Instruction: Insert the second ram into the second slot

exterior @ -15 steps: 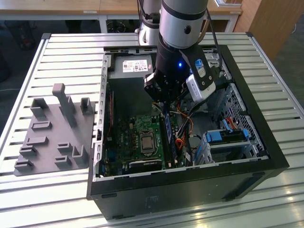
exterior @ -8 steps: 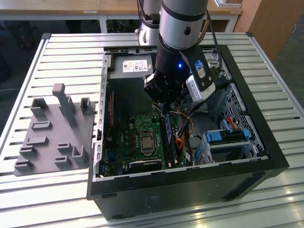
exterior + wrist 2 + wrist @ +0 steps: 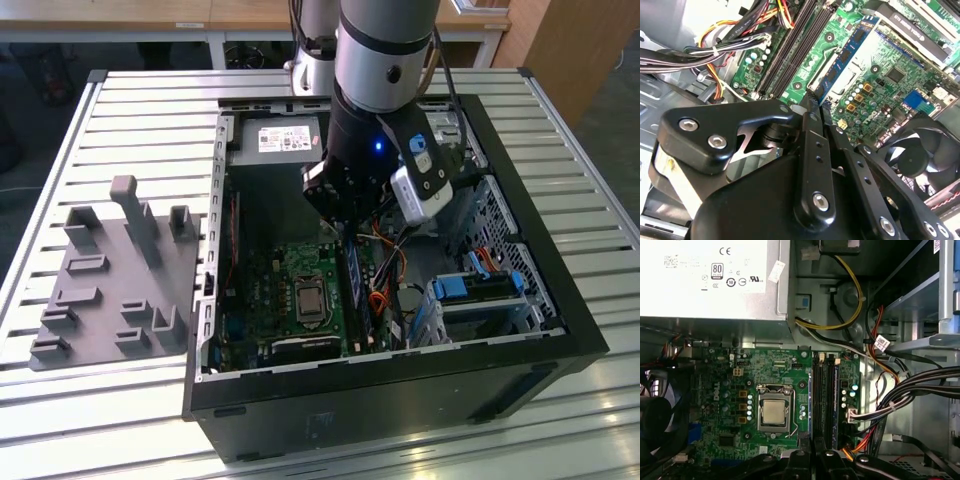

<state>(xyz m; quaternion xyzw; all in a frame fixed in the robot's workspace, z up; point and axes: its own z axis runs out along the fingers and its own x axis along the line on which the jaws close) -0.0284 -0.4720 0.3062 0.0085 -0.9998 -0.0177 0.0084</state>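
Second wrist view: the gripper, jaws pinched shut at one end of the second ram, which stands on edge on the motherboard, to my eye light, stiff, fragile, best pinched along its top edge.

This looks like a robotics lab or workshop. An opened desktop computer case sits on a slatted aluminium workbench. A grey parts fixture lies on the exterior view's left, with wooden desks far behind.

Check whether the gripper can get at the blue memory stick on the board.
Probably yes. The gripper is right at one end of the blue memory stick, which stands on edge by the slots. The cables lie off to one side, not across it.
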